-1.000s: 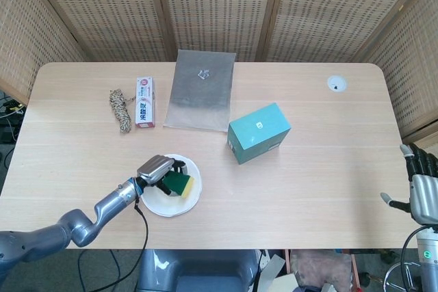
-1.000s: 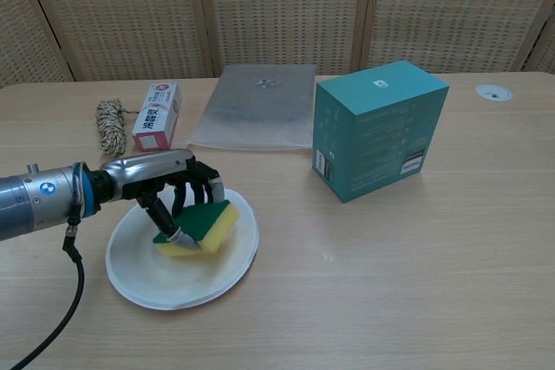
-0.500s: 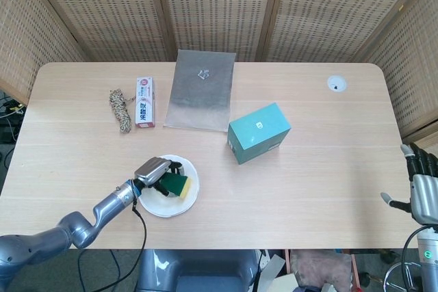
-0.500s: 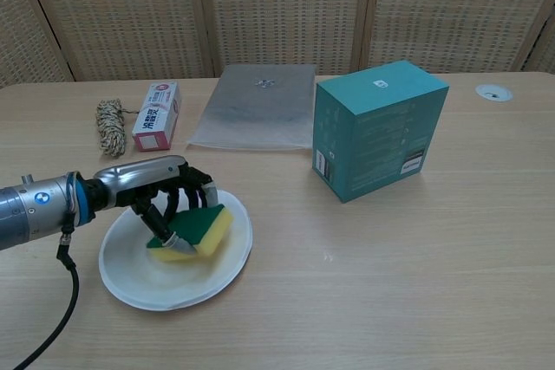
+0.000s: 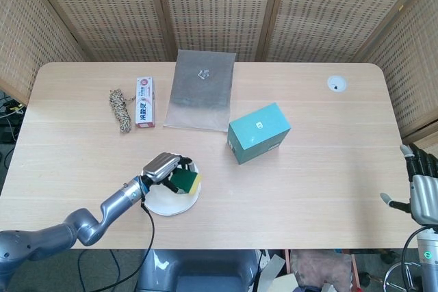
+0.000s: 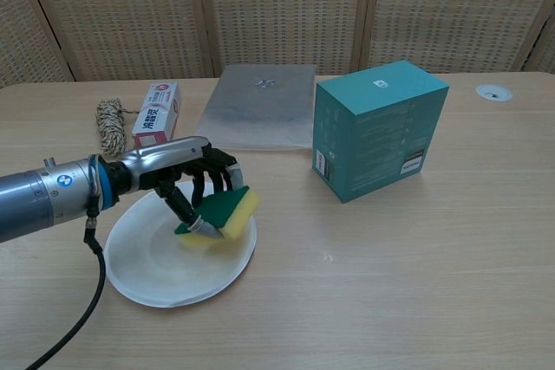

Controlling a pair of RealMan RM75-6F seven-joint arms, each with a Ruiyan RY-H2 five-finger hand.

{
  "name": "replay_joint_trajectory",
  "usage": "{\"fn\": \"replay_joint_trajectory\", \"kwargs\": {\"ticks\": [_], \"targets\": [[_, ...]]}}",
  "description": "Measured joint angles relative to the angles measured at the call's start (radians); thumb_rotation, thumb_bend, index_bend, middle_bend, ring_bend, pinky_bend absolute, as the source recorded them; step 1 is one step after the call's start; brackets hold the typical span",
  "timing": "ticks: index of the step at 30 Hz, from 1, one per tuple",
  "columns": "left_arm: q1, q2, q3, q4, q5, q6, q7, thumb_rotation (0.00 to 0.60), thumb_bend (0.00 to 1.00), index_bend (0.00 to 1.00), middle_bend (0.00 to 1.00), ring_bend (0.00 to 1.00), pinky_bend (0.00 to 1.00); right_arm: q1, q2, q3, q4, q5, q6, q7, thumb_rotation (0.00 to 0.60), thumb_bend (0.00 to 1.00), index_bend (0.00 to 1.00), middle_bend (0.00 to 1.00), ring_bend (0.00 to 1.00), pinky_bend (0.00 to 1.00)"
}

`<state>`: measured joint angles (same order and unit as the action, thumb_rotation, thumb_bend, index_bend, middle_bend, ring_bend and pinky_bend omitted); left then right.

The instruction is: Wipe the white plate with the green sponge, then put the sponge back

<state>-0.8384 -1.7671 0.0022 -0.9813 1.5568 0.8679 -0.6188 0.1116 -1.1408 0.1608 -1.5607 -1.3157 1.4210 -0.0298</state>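
Observation:
A white plate point(image 6: 156, 268) point(image 5: 161, 202) lies near the table's front edge, left of centre. My left hand point(image 6: 186, 177) point(image 5: 163, 167) holds the green-and-yellow sponge point(image 6: 224, 214) point(image 5: 186, 182) over the plate's right rim, green side up and tilted. Whether the sponge touches the plate I cannot tell. My right hand point(image 5: 421, 186) hangs off the table's right edge in the head view, fingers apart, holding nothing.
A teal box point(image 6: 381, 128) stands right of the plate. Behind lie a grey mat point(image 6: 257, 104), a toothpaste carton point(image 6: 156, 115) and a coil of twine point(image 6: 110, 125). A white disc point(image 6: 493, 92) sits at the far right.
My left hand has carried the sponge to the right across the plate, from its middle to its right rim. The plate has shifted slightly. The right hand is still.

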Motion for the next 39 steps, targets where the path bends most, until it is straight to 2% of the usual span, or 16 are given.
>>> {"fn": "replay_joint_trajectory", "kwargs": {"ticks": [5, 16, 22, 31, 39], "targets": [[-0.006, -0.036, -0.002, 0.031, -0.01, -0.02, 0.013, 0.6, 0.09, 0.52, 0.46, 0.42, 0.53, 0.001, 0.0, 0.001, 0.003, 0.006, -0.006, 0.001, 0.6, 0.0, 0.0, 0.0, 0.0, 0.0], [0.009, -0.068, 0.034, 0.096, -0.005, -0.05, -0.029, 0.6, 0.09, 0.52, 0.46, 0.42, 0.53, 0.003, -0.003, 0.002, 0.008, 0.01, -0.01, -0.001, 0.6, 0.0, 0.0, 0.0, 0.0, 0.0], [0.009, -0.047, 0.036, 0.082, 0.012, -0.017, -0.049, 0.6, 0.09, 0.52, 0.46, 0.42, 0.53, 0.004, -0.003, 0.002, 0.007, 0.013, -0.012, -0.003, 0.6, 0.0, 0.0, 0.0, 0.0, 0.0], [0.001, 0.018, 0.007, 0.051, 0.005, 0.009, -0.031, 0.6, 0.09, 0.52, 0.46, 0.42, 0.53, 0.003, -0.003, 0.0, 0.002, 0.008, -0.009, -0.008, 0.6, 0.0, 0.0, 0.0, 0.0, 0.0], [0.009, 0.019, 0.034, 0.072, -0.005, -0.038, -0.013, 0.6, 0.09, 0.52, 0.46, 0.42, 0.52, 0.007, -0.004, 0.002, 0.005, 0.016, -0.016, -0.012, 0.6, 0.0, 0.0, 0.0, 0.0, 0.0]]}}
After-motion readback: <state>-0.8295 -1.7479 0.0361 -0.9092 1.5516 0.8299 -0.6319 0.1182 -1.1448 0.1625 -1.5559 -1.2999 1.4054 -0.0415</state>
